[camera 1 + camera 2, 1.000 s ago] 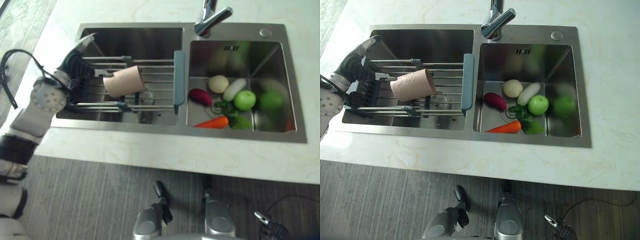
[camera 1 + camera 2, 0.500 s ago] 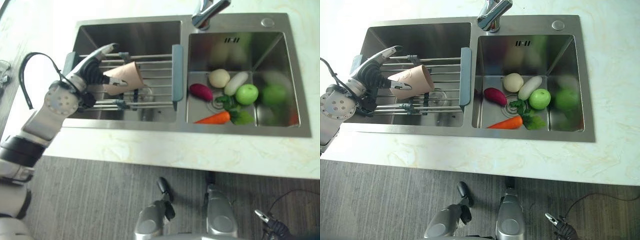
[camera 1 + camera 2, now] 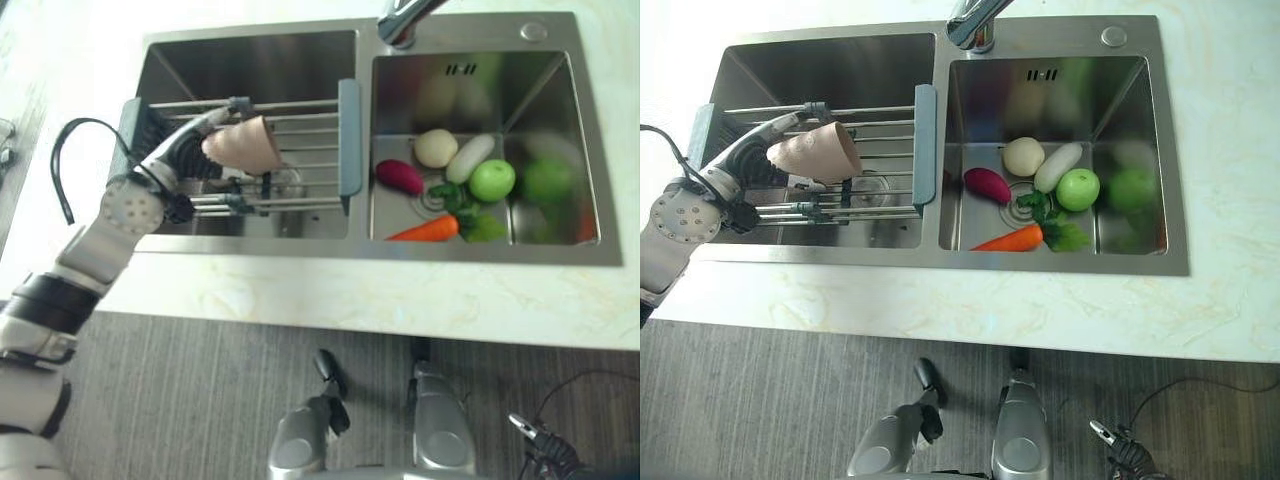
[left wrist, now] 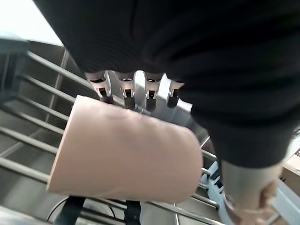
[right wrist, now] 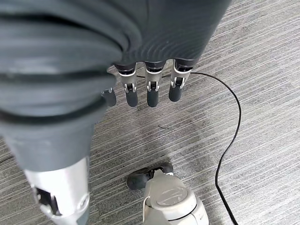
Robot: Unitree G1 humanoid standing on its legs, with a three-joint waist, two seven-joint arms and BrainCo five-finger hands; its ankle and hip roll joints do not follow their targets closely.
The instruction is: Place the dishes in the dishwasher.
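The pale marble bench point(image 3: 330, 300) runs nearest, with a steel double sink point(image 3: 365, 245) set into it. Over the sink's left basin, the left robot hand point(image 3: 190, 150) reaches for a beige cup point(image 3: 243, 146) lying sideways, fingers and thumb open beside it just above the wire rack point(image 3: 290, 150). The right basin holds a carrot point(image 3: 425, 230), green apple point(image 3: 492, 181) and other vegetables. The right robot hand point(image 5: 140, 89) hangs relaxed, fingers straight, above grey flooring point(image 5: 262, 117).

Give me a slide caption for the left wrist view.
Left robot hand reaching for a beige cup on the sink rack.
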